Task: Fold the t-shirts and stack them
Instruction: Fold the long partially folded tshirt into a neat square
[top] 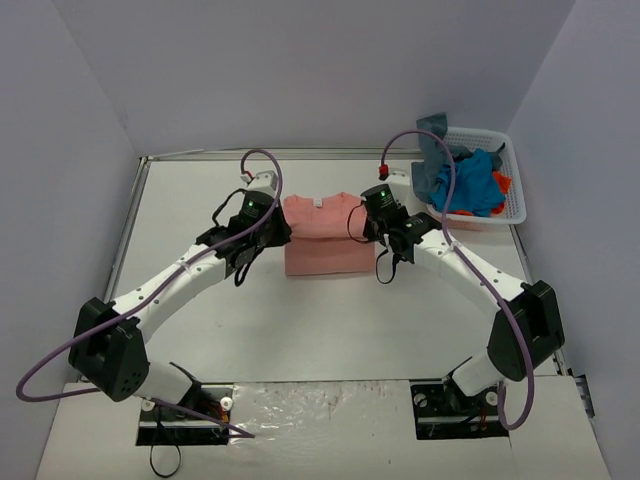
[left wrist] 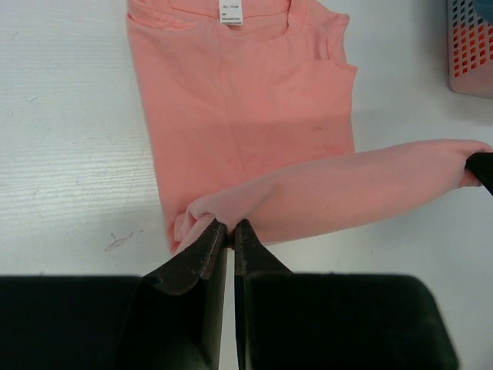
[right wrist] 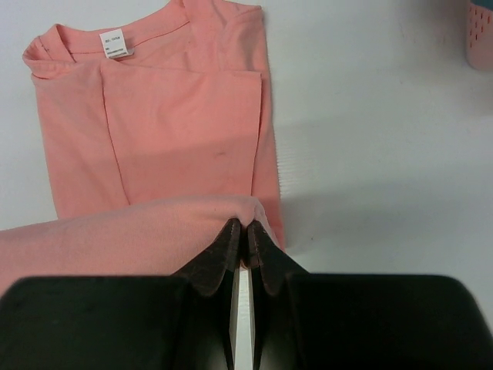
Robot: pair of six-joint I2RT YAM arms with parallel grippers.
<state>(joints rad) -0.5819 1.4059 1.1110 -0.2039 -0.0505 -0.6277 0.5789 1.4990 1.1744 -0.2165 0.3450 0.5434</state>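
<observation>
Salmon-pink t-shirt (top: 320,250) hem is pinched at both corners by left gripper (left wrist: 229,231) and right gripper (right wrist: 245,231), short of the collar (right wrist: 150,35); uneven travel could skew the fold

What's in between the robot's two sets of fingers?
The raised hem of the pink t-shirt spans from the left fingers to the right fingers, both pinched shut on it; the left wrist view shows it best.

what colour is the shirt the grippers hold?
The t-shirt is plain salmon pink, best seen in the left wrist view.
</observation>
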